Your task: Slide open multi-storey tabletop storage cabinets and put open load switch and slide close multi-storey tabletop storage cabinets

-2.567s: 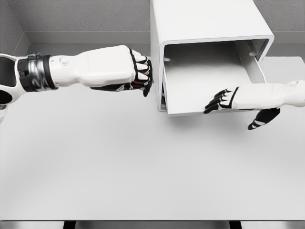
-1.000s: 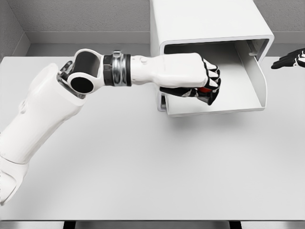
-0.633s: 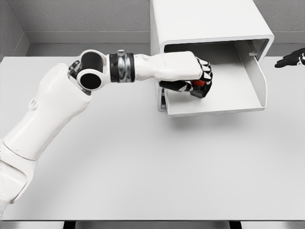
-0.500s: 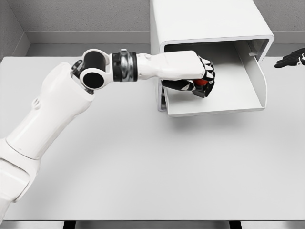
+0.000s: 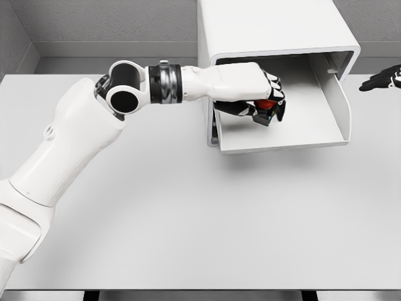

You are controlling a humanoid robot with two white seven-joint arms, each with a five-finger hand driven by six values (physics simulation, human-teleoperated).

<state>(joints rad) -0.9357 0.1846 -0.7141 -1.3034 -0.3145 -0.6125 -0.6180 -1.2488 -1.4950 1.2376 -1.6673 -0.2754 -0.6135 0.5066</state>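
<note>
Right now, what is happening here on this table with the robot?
The robot's left hand is curled around a small red object, apparently the load switch, and holds it over the pulled-out drawer of the white storage cabinet. The switch is not released yet. The right hand shows only at the right edge, fingers spread and holding nothing, away from the cabinet. The drawer is open, so closing it remains to be done.
</note>
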